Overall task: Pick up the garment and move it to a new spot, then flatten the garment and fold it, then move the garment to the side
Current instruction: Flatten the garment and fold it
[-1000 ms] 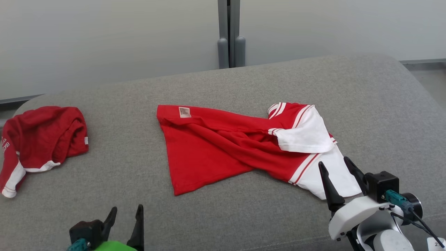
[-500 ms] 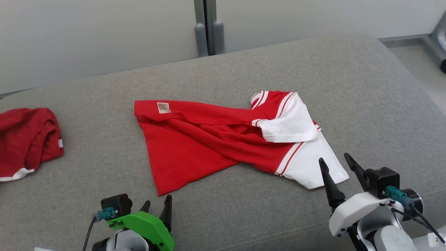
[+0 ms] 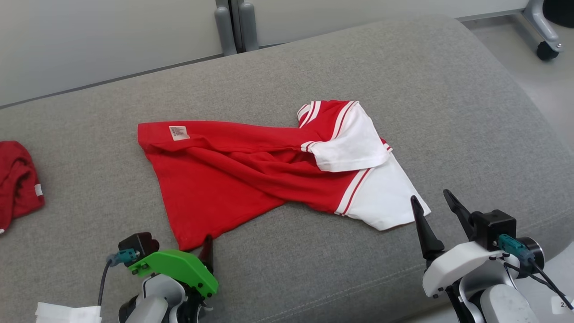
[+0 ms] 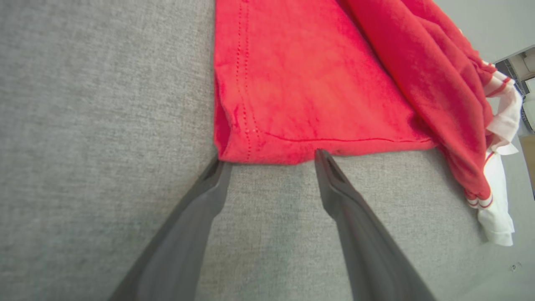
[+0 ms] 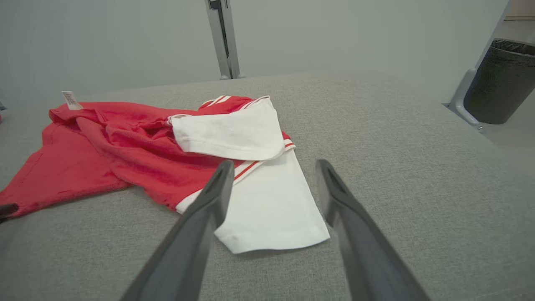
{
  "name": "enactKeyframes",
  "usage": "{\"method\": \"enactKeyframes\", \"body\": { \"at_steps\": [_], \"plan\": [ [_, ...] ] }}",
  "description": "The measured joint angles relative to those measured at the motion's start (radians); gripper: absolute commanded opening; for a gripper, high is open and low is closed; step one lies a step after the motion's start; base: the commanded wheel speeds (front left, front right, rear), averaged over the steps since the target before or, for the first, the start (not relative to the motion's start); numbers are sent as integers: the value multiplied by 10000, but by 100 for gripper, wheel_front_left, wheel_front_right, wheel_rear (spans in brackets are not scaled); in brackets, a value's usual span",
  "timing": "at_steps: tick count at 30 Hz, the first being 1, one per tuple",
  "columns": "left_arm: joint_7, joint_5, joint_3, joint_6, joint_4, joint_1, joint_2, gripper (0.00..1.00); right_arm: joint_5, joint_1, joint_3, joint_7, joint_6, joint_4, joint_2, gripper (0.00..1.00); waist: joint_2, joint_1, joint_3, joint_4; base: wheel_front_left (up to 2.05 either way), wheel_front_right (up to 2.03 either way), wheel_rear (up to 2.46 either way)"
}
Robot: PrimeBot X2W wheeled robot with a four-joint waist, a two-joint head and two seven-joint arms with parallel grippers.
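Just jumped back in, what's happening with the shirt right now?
Nothing is held yet. The red and white shirt lies twisted on the gray cushion. The left hand is open at the hem corner nearest the robot; the right hand hovers open by the white sleeve. Another red garment sits far left.

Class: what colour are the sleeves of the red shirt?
White fabric sleeves, red-and-white striped trim; clearest in right wrist view.

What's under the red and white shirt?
The grey cushion shows all around the shirt, so the shirt lies on it. One white sleeve is folded on top. Whatever else might be beneath the cloth is covered.
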Motion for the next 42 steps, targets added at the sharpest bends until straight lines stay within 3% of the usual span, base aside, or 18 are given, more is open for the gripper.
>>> {"method": "enactKeyframes", "body": {
  "at_steps": [6,7,10,14,15,16,31,42],
  "plan": [
    [-311,-466,460,-92,127,-110,-148,96,0,-85,-13,-59,0,136,27,100,0,0,98,-150,0,0,0],
    [-384,-529,522,-140,121,-119,-174,89,0,-85,-31,-71,0,157,29,100,0,0,99,-152,0,0,0],
    [-569,-602,667,-186,113,-127,-228,49,2,-82,-104,-96,0,219,42,100,0,0,96,-137,0,0,0],
    [-748,-596,704,-251,117,-150,-238,18,48,-67,-242,-96,0,439,63,100,0,0,99,-89,0,0,0],
    [-786,-596,698,-263,138,-170,-238,3,102,-61,-268,-98,0,504,71,100,0,0,106,-83,0,0,0],
    [-823,-585,694,-267,173,-201,-238,0,117,-58,-299,-100,0,569,75,100,0,0,115,-78,0,0,0],
    [-1618,-92,401,-433,-86,-349,-230,0,1718,-66,-1016,-362,0,2222,198,100,0,0,402,2,0,0,0],
    [-1806,405,-40,59,-1329,227,-121,0,2698,-721,-972,-734,-2,3521,217,100,0,0,999,243,0,0,0]
  ]
}}
